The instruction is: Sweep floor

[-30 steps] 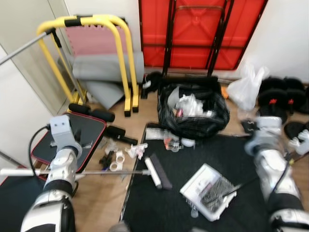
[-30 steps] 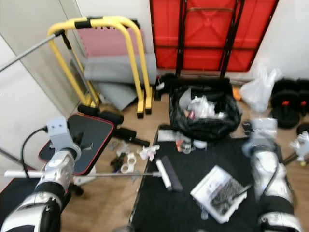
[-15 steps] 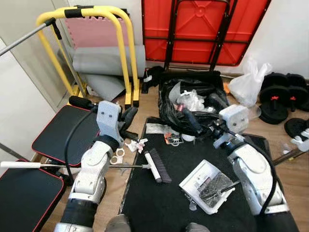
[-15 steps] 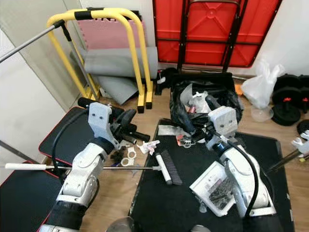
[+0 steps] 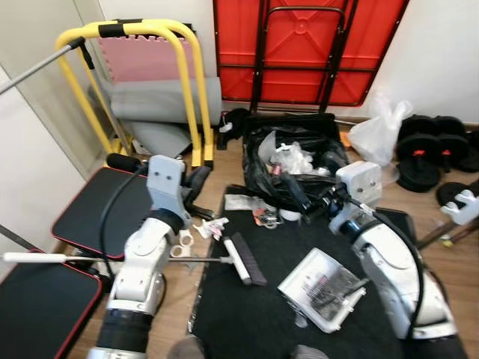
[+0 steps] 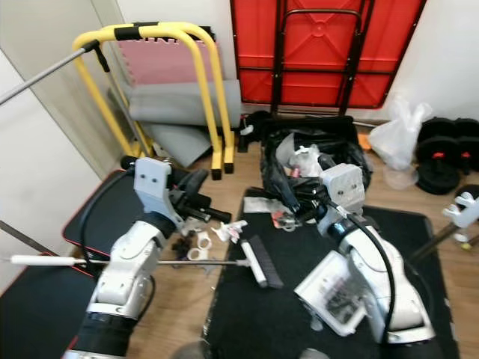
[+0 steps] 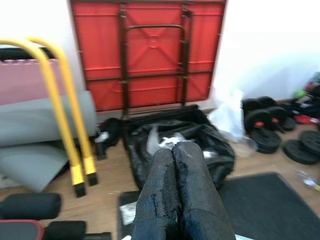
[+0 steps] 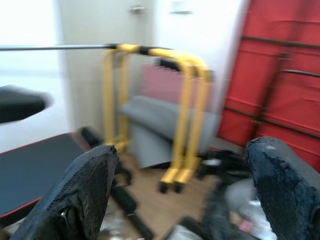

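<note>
Both grippers are raised and hold nothing — the left gripper (image 7: 172, 155) pressed closed, the right gripper (image 8: 182, 190) spread wide. Below them the broom (image 5: 241, 258) lies flat, its head on the black mat (image 5: 262, 314) beside a white dustpan (image 5: 318, 288). Farther back sits a black rubbish bag (image 5: 296, 176).

Red folding table (image 5: 299, 45) propped upright vs the white back wall, black frame showing. Left of it, yellow tube frame (image 5: 183, 82) standing over a grey rolled mat (image 5: 161, 101), pink foam tile (image 5: 142, 60) behind. Black bin bag (image 5: 296, 176) sits open mid-floor, stuffed w/ rubbish. White plastic bag (image 5: 378, 134) just right of it, black dumbbell weights (image 5: 426, 149) beyond, by the wall. Black floor mat (image 5: 299, 299) in front; red-trimmed black pads (image 5: 97, 213) far left on wood floor (image 5: 176, 299).
</note>
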Motion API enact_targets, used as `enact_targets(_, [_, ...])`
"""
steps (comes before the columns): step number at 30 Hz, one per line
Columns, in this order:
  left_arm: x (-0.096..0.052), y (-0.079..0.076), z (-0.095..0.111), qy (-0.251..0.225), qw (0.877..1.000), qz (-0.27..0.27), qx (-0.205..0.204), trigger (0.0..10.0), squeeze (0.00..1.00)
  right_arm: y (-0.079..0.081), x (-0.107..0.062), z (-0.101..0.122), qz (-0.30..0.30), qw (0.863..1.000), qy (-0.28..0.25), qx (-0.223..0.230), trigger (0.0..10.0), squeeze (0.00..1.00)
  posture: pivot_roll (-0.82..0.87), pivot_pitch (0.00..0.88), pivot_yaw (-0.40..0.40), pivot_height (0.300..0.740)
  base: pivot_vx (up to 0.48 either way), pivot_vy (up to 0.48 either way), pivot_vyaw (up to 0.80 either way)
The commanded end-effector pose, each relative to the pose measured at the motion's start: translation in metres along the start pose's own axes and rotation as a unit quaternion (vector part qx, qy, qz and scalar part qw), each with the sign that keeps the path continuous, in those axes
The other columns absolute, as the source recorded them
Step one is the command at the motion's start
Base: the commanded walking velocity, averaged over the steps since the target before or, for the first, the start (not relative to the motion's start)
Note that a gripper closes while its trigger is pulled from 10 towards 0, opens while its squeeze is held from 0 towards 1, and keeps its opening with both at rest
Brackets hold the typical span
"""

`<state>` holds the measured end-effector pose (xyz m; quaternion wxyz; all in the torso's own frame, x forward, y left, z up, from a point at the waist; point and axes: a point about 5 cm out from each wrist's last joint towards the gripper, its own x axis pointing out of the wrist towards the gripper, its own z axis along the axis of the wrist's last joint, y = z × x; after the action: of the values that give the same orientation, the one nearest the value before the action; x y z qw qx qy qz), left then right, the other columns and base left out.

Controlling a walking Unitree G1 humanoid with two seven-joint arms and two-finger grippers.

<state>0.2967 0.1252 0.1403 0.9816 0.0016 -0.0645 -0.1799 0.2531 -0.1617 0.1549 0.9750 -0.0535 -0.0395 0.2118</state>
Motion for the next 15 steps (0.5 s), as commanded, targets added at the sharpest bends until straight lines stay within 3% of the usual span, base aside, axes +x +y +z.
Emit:
enact_targets(1, [-0.002, 0.007, -0.006, 0.025, 0.999, 0.035, 0.000, 10.0, 0.00, 0.007, 0.001, 0.004, 0.028, 1.000, 0.001, 0.001, 10.0, 0.00, 0.00, 0.000, -0.013, 0.740, 0.000, 0.000, 0.80])
enact_targets(15, [-0.002, 0.021, -0.009, 0.052, 0.996, 0.073, -0.022, 10.0, 0.00, 0.000, -0.010, 0.005, 0.079, 0.995, 0.056, -0.030, 10.0, 0.00, 0.01, 0.000, -0.006, 0.740, 0.000, 0.000, 0.80])
